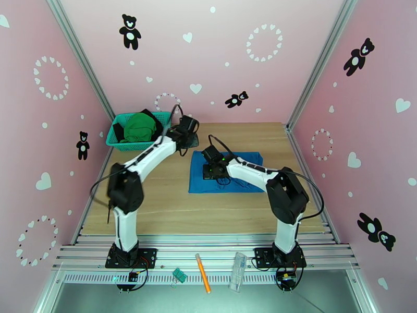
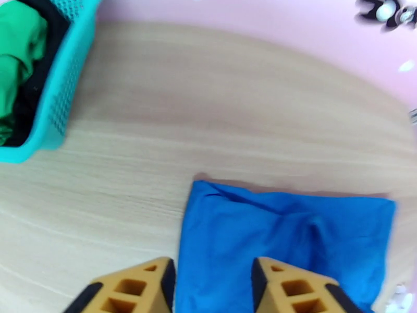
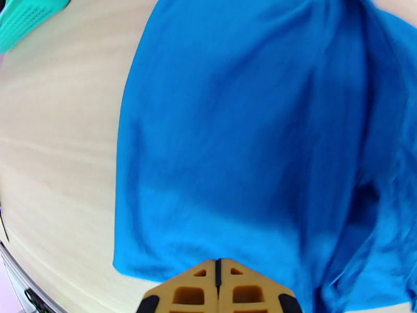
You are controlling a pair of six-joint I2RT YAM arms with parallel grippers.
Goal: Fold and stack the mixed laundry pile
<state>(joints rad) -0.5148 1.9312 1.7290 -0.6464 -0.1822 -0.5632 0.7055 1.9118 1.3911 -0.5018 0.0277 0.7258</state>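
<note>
Pink walls point(image 1: 208, 58) dotted with white hearts and black teddy bears close in a pale wooden table point(image 1: 156, 209).

At the far left corner of the table sits a teal mesh basket point(image 1: 115, 144). A green garment point(image 1: 138, 126) is heaped in it, and a black garment point(image 1: 118, 132) shows beneath and beside the green one.

A blue shirt point(image 1: 200, 181) lies flat on the table right of centre, well apart from the basket. It is folded into a rough rectangle with soft creases across its top.

The left arm reaches toward the far side, and its hand hangs between the basket and the shirt's far left corner. In the wrist view the left gripper point(image 2: 212, 264) has its two tan fingers point(image 2: 151, 280) parted with a clear gap. They hold nothing — the shirt's edge lies on the wood below that gap.

The right arm bends in over the middle of the shirt. The right gripper point(image 3: 219, 264) has its fingers pressed tight together, with only a thin seam between them. It is poised just above the blue cloth near one edge, and no fabric is caught between the tips.

On the metal rail at the near edge, between the two arm bases, lies an orange pen point(image 1: 203, 280).
</note>
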